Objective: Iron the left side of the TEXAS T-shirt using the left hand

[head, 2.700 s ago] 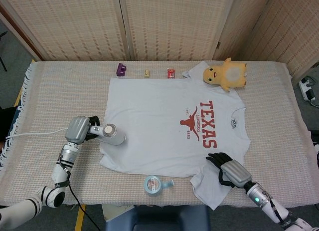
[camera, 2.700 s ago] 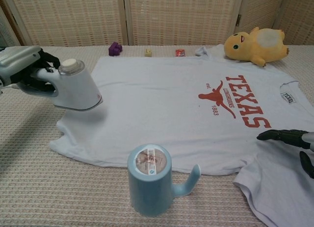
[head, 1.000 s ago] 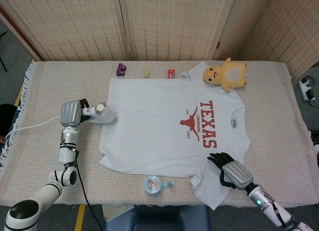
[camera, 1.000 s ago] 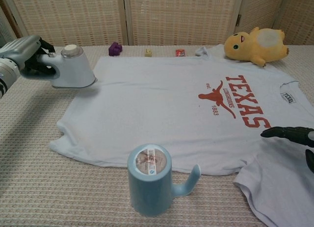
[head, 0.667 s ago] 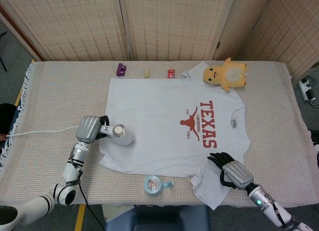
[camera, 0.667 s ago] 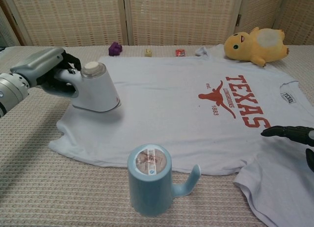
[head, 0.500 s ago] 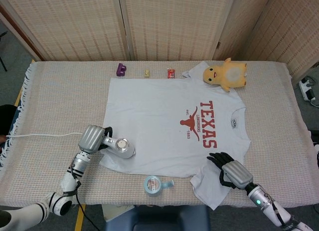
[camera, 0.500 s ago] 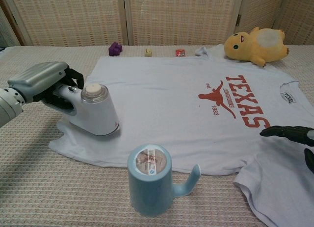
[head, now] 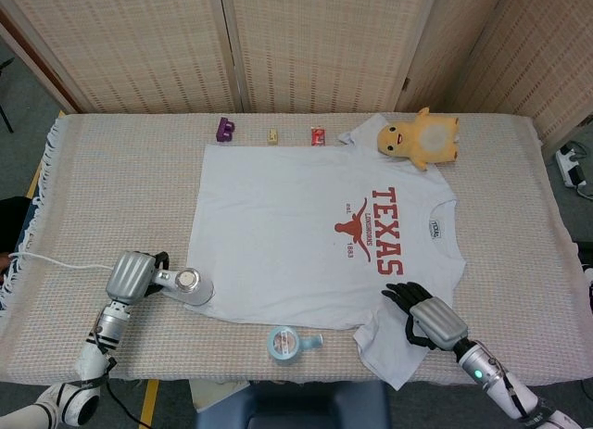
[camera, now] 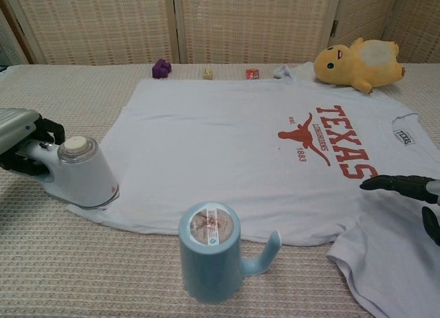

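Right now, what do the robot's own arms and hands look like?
The left hand has a boxy silver-grey back shell with black fingers; its forearm is silver with white, ball-like joints. The right hand matches: grey shell, black fingers, and its silver wrist carries a small green light. No sleeves or printed markings are visible.

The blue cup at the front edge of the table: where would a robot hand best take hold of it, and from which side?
Probably by the handle. The blue cup stands upside down, its labelled base upward, so there is no open rim to hook. Its handle sticks out toward the right robot hand, which rests on the T-shirt. Coming from that side would suit; a wrap around the body from above could also work.
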`<act>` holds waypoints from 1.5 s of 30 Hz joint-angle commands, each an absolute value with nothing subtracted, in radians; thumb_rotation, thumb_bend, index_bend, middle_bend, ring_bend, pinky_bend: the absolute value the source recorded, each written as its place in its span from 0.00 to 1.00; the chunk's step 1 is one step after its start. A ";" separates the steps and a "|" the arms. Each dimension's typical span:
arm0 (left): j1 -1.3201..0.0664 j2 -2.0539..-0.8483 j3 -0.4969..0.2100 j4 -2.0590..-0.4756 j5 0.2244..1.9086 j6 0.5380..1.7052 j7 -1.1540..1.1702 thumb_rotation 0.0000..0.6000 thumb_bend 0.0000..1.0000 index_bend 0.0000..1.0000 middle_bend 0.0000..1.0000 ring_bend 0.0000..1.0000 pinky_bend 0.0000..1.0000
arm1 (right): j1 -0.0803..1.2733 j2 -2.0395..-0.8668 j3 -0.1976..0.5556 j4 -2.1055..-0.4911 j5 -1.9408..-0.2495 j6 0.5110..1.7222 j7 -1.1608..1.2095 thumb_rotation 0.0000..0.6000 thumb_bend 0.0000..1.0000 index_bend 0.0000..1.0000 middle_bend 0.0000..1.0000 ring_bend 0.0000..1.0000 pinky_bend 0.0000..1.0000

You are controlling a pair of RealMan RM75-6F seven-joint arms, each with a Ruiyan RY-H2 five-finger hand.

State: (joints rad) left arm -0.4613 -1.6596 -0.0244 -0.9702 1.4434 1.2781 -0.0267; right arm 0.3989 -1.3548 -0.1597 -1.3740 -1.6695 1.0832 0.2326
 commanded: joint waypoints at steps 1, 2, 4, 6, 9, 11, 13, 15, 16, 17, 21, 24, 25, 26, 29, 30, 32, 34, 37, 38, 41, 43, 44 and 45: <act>-0.421 -1.620 -0.011 -0.986 1.437 1.302 -0.048 1.00 0.45 0.98 1.00 0.86 0.78 | 0.400 -1.357 -0.159 -1.373 -1.670 1.083 0.234 0.52 1.00 0.00 0.01 0.00 0.00; -0.413 -1.608 -0.010 -0.990 1.436 1.306 -0.050 1.00 0.45 0.98 1.00 0.86 0.78 | 0.401 -1.358 -0.159 -1.373 -1.670 1.082 0.233 0.52 1.00 0.00 0.01 0.00 0.00; -0.400 -1.577 -0.014 -1.006 1.436 1.322 -0.048 1.00 0.45 0.98 1.00 0.86 0.78 | 0.402 -1.358 -0.158 -1.373 -1.669 1.081 0.232 0.53 1.00 0.00 0.01 0.00 0.00; -0.395 -1.551 -0.028 -1.029 1.435 1.339 -0.052 1.00 0.45 0.98 1.00 0.86 0.78 | 0.402 -1.357 -0.157 -1.375 -1.668 1.081 0.229 0.53 1.00 0.00 0.01 0.00 0.00; -0.405 -1.512 -0.071 -1.091 1.430 1.362 -0.069 1.00 0.45 0.98 1.00 0.86 0.78 | 0.401 -1.358 -0.157 -1.375 -1.664 1.079 0.225 0.53 1.00 0.00 0.01 0.00 0.00; -0.423 -1.501 -0.096 -1.127 1.427 1.356 -0.067 1.00 0.45 0.98 1.00 0.86 0.78 | 0.402 -1.362 -0.157 -1.372 -1.660 1.073 0.224 0.53 1.00 0.00 0.01 0.00 0.00; -0.455 -1.501 -0.126 -1.162 1.423 1.336 -0.052 1.00 0.45 0.98 1.00 0.86 0.78 | 0.402 -1.368 -0.159 -1.369 -1.659 1.068 0.223 0.52 1.00 0.00 0.01 0.00 0.00; -0.489 -1.515 -0.150 -1.179 1.417 1.307 -0.034 1.00 0.45 0.97 1.00 0.86 0.78 | 0.403 -1.372 -0.160 -1.366 -1.661 1.067 0.222 0.52 1.00 0.00 0.01 0.00 0.00; -0.514 -1.532 -0.165 -1.181 1.413 1.285 -0.024 1.00 0.45 0.97 1.00 0.86 0.78 | 0.402 -1.373 -0.161 -1.363 -1.662 1.067 0.221 0.52 1.00 0.00 0.01 0.00 0.00; -0.535 -1.549 -0.176 -1.177 1.410 1.268 -0.018 1.00 0.45 0.98 1.00 0.86 0.78 | 0.402 -1.374 -0.162 -1.361 -1.662 1.066 0.221 0.52 1.00 0.00 0.01 0.00 0.00; -0.626 -1.646 -0.214 -1.114 1.397 1.191 0.022 1.00 0.45 0.98 1.00 0.86 0.78 | 0.403 -1.379 -0.165 -1.354 -1.660 1.057 0.219 0.52 1.00 0.00 0.01 0.00 0.00; -0.697 -1.733 -0.235 -1.027 1.396 1.147 0.048 1.00 0.45 0.98 1.00 0.86 0.78 | 0.403 -1.385 -0.170 -1.349 -1.662 1.053 0.216 0.53 0.99 0.00 0.01 0.00 0.00; -0.714 -1.757 -0.239 -1.000 1.397 1.137 0.050 1.00 0.45 0.98 1.00 0.86 0.78 | 0.403 -1.386 -0.171 -1.348 -1.661 1.051 0.214 0.53 0.99 0.00 0.01 0.00 0.00; -0.732 -1.780 -0.240 -0.972 1.399 1.126 0.052 1.00 0.45 0.98 1.00 0.86 0.78 | 0.402 -1.387 -0.172 -1.347 -1.661 1.049 0.213 0.53 0.99 0.00 0.01 0.00 0.00; -0.783 -1.844 -0.242 -0.875 1.401 1.086 0.067 1.00 0.45 0.98 1.00 0.86 0.78 | 0.401 -1.390 -0.175 -1.346 -1.659 1.046 0.208 0.53 0.99 0.00 0.01 0.00 0.00; -0.800 -1.866 -0.248 -0.842 1.394 1.070 0.064 1.00 0.45 0.98 1.00 0.86 0.78 | 0.399 -1.390 -0.175 -1.347 -1.659 1.047 0.206 0.53 0.99 0.00 0.01 0.00 0.00; -0.822 -1.896 -0.259 -0.787 1.378 1.044 0.059 1.00 0.45 0.98 1.00 0.86 0.78 | 0.397 -1.389 -0.176 -1.350 -1.658 1.050 0.203 0.53 1.00 0.00 0.01 0.00 0.00; -0.840 -1.925 -0.272 -0.721 1.357 1.016 0.052 1.00 0.45 0.98 1.00 0.86 0.78 | 0.394 -1.386 -0.175 -1.354 -1.656 1.055 0.199 0.53 1.00 0.00 0.01 0.00 0.00; -0.853 -1.958 -0.277 -0.624 1.335 0.986 0.039 1.00 0.45 0.98 1.00 0.86 0.78 | 0.390 -1.380 -0.174 -1.359 -1.652 1.060 0.195 0.53 0.99 0.00 0.01 0.00 0.00; -0.855 -1.965 -0.276 -0.594 1.331 0.979 0.036 1.00 0.45 0.98 1.00 0.86 0.78 | 0.389 -1.379 -0.174 -1.360 -1.651 1.060 0.194 0.53 1.00 0.00 0.01 0.00 0.00; -0.851 -1.982 -0.277 -0.505 1.314 0.958 0.020 1.00 0.45 0.98 1.00 0.86 0.78 | 0.389 -1.377 -0.173 -1.362 -1.646 1.057 0.192 0.53 1.00 0.00 0.01 0.00 0.00; -0.845 -1.984 -0.285 -0.451 1.296 0.942 0.004 1.00 0.45 0.98 1.00 0.86 0.78 | 0.390 -1.377 -0.172 -1.362 -1.644 1.053 0.191 0.53 1.00 0.00 0.01 0.00 0.00; -0.842 -1.984 -0.289 -0.429 1.288 0.934 -0.002 1.00 0.45 0.98 1.00 0.86 0.78 | 0.391 -1.378 -0.171 -1.362 -1.644 1.051 0.191 0.53 1.00 0.00 0.01 0.00 0.00; -0.838 -1.984 -0.294 -0.409 1.278 0.925 -0.009 1.00 0.45 0.98 1.00 0.86 0.78 | 0.391 -1.379 -0.171 -1.361 -1.643 1.050 0.191 0.53 1.00 0.00 0.01 0.00 0.00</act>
State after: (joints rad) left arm -0.8421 -1.9721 -0.2815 -0.4576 1.3054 0.9529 0.0124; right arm 0.3914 -1.3792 -0.1709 -1.3611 -1.6433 1.0496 0.1911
